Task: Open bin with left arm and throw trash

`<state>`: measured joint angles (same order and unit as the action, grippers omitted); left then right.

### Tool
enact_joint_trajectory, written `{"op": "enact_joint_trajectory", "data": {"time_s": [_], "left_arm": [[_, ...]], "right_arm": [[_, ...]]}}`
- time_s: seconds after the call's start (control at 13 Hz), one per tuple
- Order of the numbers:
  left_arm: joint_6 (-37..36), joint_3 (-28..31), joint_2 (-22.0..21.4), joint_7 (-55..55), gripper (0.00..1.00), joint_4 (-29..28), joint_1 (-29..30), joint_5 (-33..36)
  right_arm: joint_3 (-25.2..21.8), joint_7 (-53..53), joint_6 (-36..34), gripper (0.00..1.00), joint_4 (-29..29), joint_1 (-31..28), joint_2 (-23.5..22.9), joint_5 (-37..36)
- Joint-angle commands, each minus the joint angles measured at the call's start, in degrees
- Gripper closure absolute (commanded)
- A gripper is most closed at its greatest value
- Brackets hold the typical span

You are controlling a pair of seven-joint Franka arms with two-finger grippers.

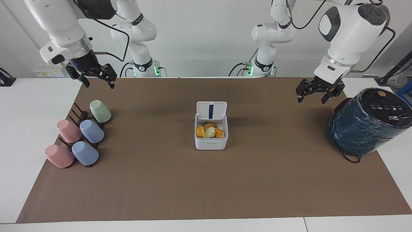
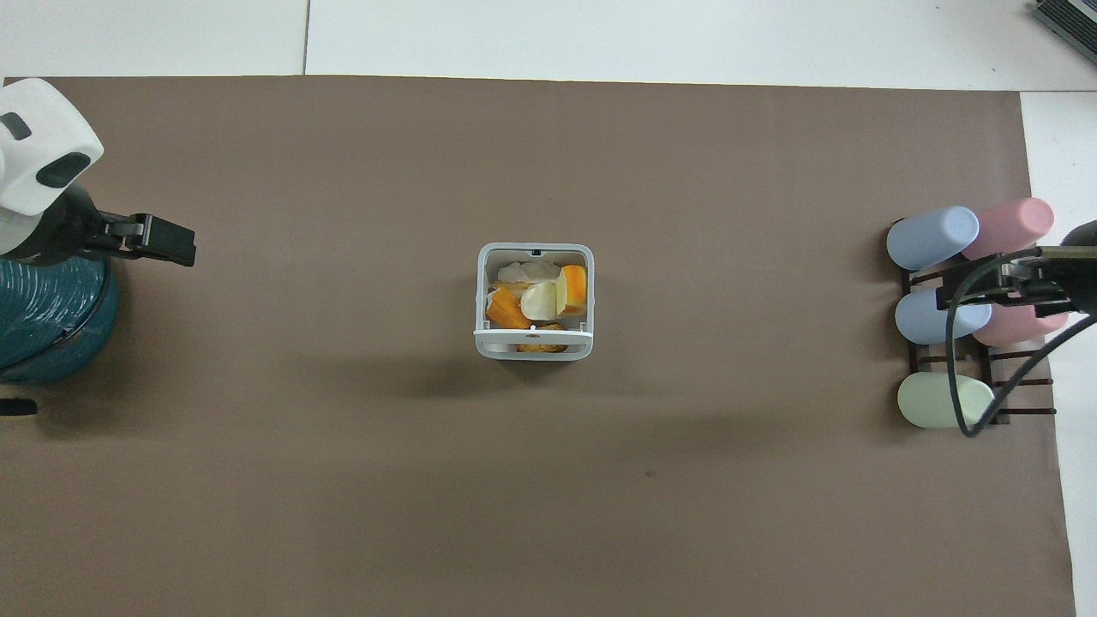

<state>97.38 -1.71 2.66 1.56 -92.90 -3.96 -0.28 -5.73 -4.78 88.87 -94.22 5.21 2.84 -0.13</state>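
The bin [image 1: 210, 130] stood mid-mat with its lid up and the trash [image 1: 210, 130] inside, well apart from both raised grippers. The left gripper [image 1: 315, 94] and right gripper [image 1: 95, 79] were spread and empty. Risk judged: a returning arm clipping the upright lid.

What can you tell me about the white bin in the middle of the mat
The bin is a small white square box with rounded corners, plastic by its look, standing upright mid-mat. Its hinged lid is raised on the side nearer the robots, a blue strip on its inner face. Inside lie orange, yellow, cream and brown lumps of trash. Neither gripper touches it.
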Motion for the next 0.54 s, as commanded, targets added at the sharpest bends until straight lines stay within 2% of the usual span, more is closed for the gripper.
{"op": "enact_joint_trajectory", "data": {"time_s": [0.0,0.46], "left_arm": [[0.7,-0.3,-1.8,-0.8,0.0,-1.8,0.0,0.8],[0.5,-0.3,-2.1,-0.3,0.0,-2.1,-0.2,0.8]], "right_arm": [[-0.1,0.2,-0.9,0.0,-0.8,0.1,1.3,0.1],[-0.1,0.1,-0.5,0.0,-0.8,0.2,1.3,0.1]]}}
